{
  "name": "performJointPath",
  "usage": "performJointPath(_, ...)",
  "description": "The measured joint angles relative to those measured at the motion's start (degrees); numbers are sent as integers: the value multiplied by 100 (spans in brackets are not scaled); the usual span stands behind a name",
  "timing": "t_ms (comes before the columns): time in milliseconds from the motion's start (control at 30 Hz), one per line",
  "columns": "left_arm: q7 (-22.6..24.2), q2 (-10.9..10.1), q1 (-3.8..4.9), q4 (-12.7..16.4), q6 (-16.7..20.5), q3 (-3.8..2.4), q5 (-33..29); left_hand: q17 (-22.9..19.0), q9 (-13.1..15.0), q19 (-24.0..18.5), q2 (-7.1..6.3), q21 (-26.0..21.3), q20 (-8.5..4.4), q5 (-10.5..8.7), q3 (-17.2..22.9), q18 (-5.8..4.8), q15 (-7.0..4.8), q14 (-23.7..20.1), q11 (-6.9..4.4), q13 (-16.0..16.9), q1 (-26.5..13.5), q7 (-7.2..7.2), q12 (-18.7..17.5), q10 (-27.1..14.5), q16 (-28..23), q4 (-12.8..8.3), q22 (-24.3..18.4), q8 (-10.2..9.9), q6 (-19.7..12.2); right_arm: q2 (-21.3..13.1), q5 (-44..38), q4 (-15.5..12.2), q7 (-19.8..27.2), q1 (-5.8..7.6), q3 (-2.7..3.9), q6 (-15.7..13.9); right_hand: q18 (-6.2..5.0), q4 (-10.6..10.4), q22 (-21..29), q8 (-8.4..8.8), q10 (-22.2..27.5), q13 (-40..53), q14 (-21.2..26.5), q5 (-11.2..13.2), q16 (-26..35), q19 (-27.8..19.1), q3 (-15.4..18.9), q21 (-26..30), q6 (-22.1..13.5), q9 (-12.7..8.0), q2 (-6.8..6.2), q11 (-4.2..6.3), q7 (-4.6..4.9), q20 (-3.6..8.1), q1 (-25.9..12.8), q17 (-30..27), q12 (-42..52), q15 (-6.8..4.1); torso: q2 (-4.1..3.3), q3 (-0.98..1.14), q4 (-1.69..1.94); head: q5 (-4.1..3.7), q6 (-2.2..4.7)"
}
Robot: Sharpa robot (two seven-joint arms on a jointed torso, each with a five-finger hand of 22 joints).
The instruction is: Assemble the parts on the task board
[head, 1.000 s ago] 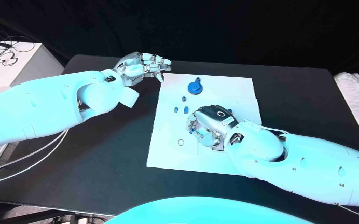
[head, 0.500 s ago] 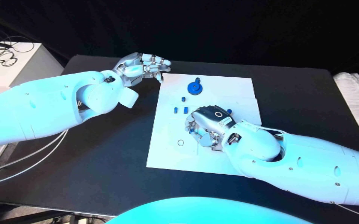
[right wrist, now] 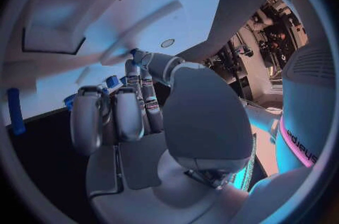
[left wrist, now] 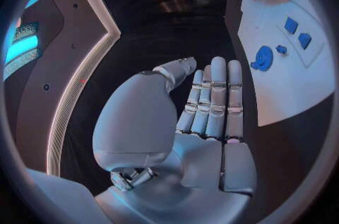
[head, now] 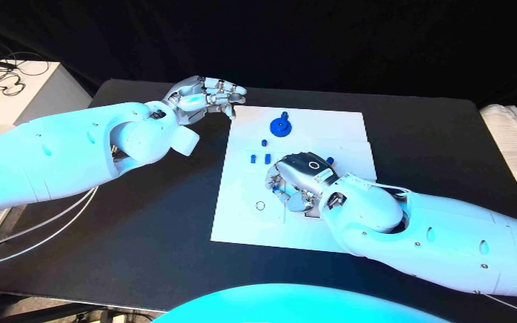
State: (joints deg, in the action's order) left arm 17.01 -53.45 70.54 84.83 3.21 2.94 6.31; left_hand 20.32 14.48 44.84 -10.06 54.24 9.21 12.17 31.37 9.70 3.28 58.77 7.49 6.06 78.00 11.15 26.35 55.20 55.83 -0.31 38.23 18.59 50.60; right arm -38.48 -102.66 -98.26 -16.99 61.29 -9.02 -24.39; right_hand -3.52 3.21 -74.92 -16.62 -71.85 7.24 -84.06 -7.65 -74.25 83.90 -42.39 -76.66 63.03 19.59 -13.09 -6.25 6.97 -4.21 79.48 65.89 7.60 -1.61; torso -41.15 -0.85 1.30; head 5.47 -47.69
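Fingertips of right hand (head: pixel 302 181) pinching small blue part (right wrist: pixel 134 53) over task board (head: pixel 339 132); left hand (head: pixel 202 97) curled, empty, beside board.

Setting: a robotics laboratory or test cell. Indicators: a black table (head: pixel 140 211) against a dark backdrop; a white task board (head: pixel 323 136) at its centre; a white cabinet (head: pixel 43 87) with cables at 9 o'clock; racked equipment with wiring (right wrist: pixel 279 31) visible in the right wrist view.
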Motion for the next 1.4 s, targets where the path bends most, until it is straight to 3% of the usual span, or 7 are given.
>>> performJointPath(100,-4,-4,0,1,0,0,0,0,0,0,0,0,0,0,0,1,0,0,0,0,0,0,0,0,0,0,0,0,0,-9,0,7,1,-3,-3,-8,0,3,0,87,1,1,0,-49,112,-2,20,248,-123,-9,56,1,69,-2,-59,-156,-115,0,3,0,-3,0,1)
performJointPath(200,-9,-6,0,1,-1,0,0,0,0,0,0,0,0,0,0,0,0,0,0,0,0,0,0,0,0,0,0,0,0,-26,9,21,7,-8,-8,-33,-101,-6,1,269,191,21,158,-203,540,-320,160,994,-445,-57,-12,163,154,-101,-326,-738,-320,142,5,0,-5,-2,1)
performJointPath(367,-16,-6,0,1,-2,0,0,0,0,0,0,0,0,0,0,0,0,0,0,0,0,0,0,0,0,0,0,0,0,-62,37,45,13,-30,-30,-83,-318,79,158,389,949,-213,747,-200,1219,-942,318,2232,-694,-79,-187,23,221,-226,-360,-1705,-343,262,7,1,-7,-10,4)
performJointPath(833,-30,-19,0,1,-6,0,3,1,0,0,0,1,0,0,0,0,0,0,0,-5,0,0,0,0,1,0,-5,0,0,-280,187,-70,21,-29,-29,-483,-405,78,512,582,1664,-282,1273,-200,1464,-1342,876,3096,-878,-130,-193,-62,198,-339,-321,-2426,-4,366,5,3,0,-42,25)
performJointPath(1033,-32,-23,0,0,-7,1,4,1,1,0,0,1,0,0,0,0,0,0,0,-4,0,0,0,0,1,0,-4,0,0,-544,299,-278,33,19,-22,-618,-405,-33,483,622,1750,-257,1269,-234,1321,-1289,1157,3023,-886,-141,-133,-54,190,-334,-261,-2432,289,345,5,3,0,-72,49)
performJointPath(1200,-33,-22,0,-5,-11,1,5,1,1,0,0,1,0,0,0,0,0,0,0,-4,0,0,0,0,1,0,-4,0,0,-894,485,-436,43,267,12,-603,-390,-122,79,636,1493,-233,712,-297,747,-727,1097,2129,-792,-156,-133,23,222,-266,-261,-1802,637,277,10,1,-3,-128,99)
performJointPath(1400,-33,-9,0,-6,-37,1,9,2,1,0,0,1,0,0,-24,0,0,0,0,-4,0,0,0,0,1,-24,-10,0,0,-1202,644,-238,-37,554,32,-437,-309,-214,-3,677,1440,-279,498,-300,566,-522,1051,1758,-807,-166,-193,52,207,-233,-372,-1549,681,236,23,-3,-26,-214,190)
